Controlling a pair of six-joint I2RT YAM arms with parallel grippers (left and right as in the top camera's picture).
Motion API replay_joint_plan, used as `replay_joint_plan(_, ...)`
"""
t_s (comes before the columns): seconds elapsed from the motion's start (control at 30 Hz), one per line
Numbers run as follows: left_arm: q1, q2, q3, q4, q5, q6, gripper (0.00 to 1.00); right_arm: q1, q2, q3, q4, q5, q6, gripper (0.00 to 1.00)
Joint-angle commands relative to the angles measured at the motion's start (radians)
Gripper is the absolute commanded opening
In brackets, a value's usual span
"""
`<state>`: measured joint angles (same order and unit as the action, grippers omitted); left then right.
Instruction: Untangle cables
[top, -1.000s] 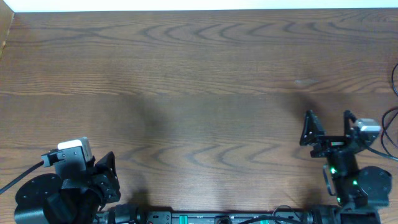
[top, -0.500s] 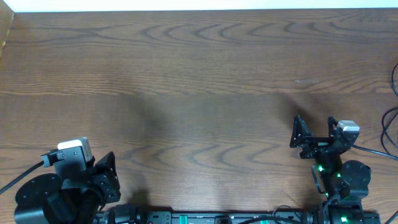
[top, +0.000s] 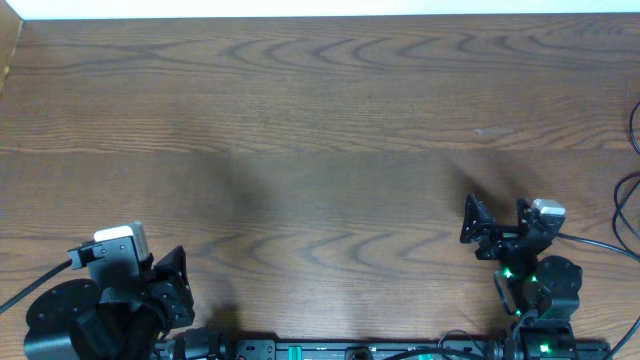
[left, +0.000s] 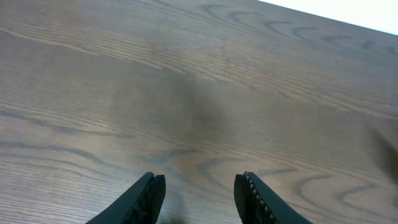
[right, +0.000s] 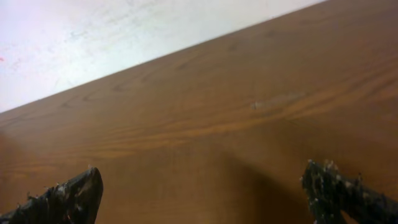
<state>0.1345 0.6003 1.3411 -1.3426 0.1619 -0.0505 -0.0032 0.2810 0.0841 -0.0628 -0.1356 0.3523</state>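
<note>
Our right tool (top: 496, 222) stands spread wide and empty over the near right part of the worktop (top: 320, 120). Our left tool (left: 199, 190) sits at its near left corner, jaws partly apart on nothing. Black cables show at the left and right sides of the worktop, but we cannot say how far the untangling stands. Bare wood runs to the worktop's far edge, leaving ample room for reaching.

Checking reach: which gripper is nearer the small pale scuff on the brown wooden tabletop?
Right. The right gripper sits just short of the scuff; the left gripper is far off, near-left corner.
</note>
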Motion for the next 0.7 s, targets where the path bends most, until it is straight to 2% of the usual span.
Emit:
replay_joint_plan(0.0,-0.003,0.001,0.0,-0.003,0.003,0.013,0.42,0.003,-0.003,-0.008,-0.031,-0.002,0.045,0.99)
replay_joint_plan(0.1,-0.003,0.001,0.0,-0.003,0.003,0.013,0.42,0.003,-0.003,-0.008,-0.087,-0.002,0.045,0.99)
replay_joint_plan(0.27,-0.003,0.001,0.0,-0.003,0.003,0.013,0.42,0.003,-0.003,-0.008,-0.182,0.074,0.135,0.99)
replay_joint_plan(0.67,-0.003,0.001,0.0,-0.006,0.003,0.013,0.42,0.003,0.005,-0.008,-0.186,0.077,0.141,0.99)
